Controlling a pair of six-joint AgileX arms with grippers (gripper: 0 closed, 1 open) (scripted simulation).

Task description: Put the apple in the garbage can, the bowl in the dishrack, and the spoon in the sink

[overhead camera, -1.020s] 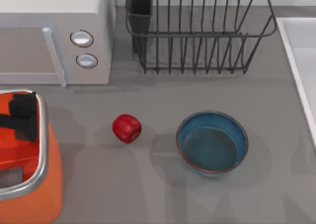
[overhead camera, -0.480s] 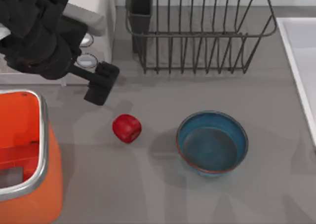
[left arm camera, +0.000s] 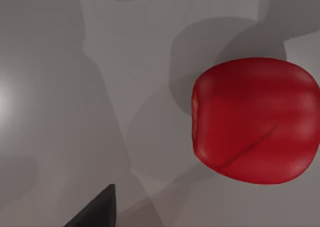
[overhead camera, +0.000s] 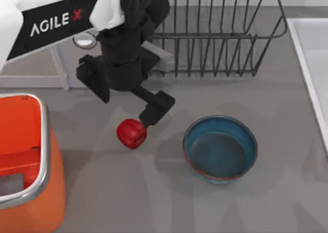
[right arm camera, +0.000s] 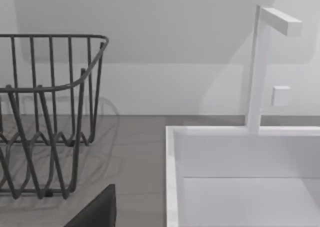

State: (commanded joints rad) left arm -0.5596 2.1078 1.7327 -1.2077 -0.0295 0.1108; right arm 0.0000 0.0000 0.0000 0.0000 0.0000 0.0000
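The red apple lies on the grey counter left of centre, and it looms large in the left wrist view. My left gripper reaches down from over the microwave and hangs just above the apple's upper right side, apart from it. The blue bowl stands upright and empty to the apple's right. The orange garbage can is at the front left. At the back stands the dark wire dishrack, with the white sink at the right edge. The spoon is out of view. A dark edge of my right gripper faces the sink.
A white microwave with two round knobs stands at the back left, partly under my left arm. The dishrack's wires and a white tap rise near the sink. Bare counter lies in front of the apple and bowl.
My left arm has swung from over the garbage can, past the microwave, to the right and down to just above the apple. Apple and bowl have not moved.
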